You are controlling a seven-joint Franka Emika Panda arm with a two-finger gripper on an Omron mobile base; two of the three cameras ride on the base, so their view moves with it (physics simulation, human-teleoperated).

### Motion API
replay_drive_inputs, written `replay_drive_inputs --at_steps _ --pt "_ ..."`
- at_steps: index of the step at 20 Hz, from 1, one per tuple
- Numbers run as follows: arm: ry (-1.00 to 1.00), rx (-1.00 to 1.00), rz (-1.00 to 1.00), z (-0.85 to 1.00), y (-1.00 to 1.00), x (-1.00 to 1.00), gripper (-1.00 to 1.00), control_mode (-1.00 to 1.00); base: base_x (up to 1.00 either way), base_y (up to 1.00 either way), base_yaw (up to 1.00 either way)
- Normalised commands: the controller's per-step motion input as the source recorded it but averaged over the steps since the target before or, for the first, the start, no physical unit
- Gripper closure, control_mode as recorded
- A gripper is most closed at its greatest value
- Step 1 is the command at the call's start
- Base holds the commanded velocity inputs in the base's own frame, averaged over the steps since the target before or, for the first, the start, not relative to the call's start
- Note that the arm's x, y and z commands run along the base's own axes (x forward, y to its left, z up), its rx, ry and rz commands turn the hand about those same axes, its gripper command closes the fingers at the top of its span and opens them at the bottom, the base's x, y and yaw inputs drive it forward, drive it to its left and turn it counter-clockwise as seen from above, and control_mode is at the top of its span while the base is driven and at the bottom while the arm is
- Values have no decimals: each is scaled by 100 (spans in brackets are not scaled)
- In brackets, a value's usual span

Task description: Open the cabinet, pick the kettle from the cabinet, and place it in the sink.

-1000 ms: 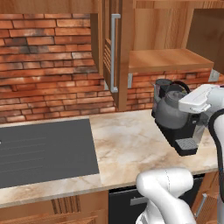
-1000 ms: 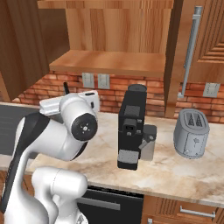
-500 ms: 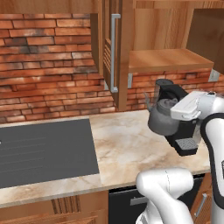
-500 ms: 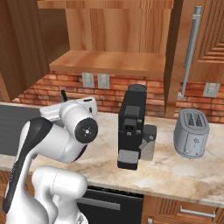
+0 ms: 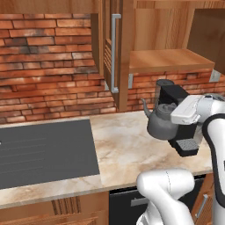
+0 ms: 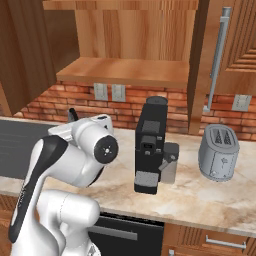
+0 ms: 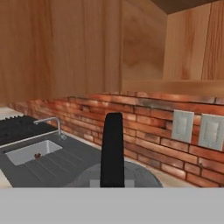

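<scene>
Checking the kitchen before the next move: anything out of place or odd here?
Only the kettle: it hangs above the counter, held by the gripper beside the coffee machine. The cabinet stands open. Nothing spilled or damaged.

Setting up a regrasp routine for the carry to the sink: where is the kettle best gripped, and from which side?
By the black arched handle over the lid, coming from above. The kettle is round and wide; the handle is a thin part, and the gripper's jaws already close on it there.

Grey kettle [image 5: 161, 124], black handle [image 7: 112, 148]; reddish-brown cabinet [image 5: 162, 30]; light grey sink [image 7: 30, 152]; red brick wall [image 5: 48, 66].
</scene>
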Motion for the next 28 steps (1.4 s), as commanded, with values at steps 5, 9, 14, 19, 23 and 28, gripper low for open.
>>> replay_drive_inputs --at_steps 5,9,14,19,23,28 --pt "0 0 0 0 0 0 100 -100 0 0 0" --pt "0 0 0 0 0 0 100 -100 0 0 0" --pt "0 0 0 0 0 0 100 -100 0 0 0" --pt "0 0 0 0 0 0 100 -100 0 0 0" --pt "0 0 0 0 0 0 100 -100 0 0 0" --pt "0 0 0 0 0 0 100 -100 0 0 0"
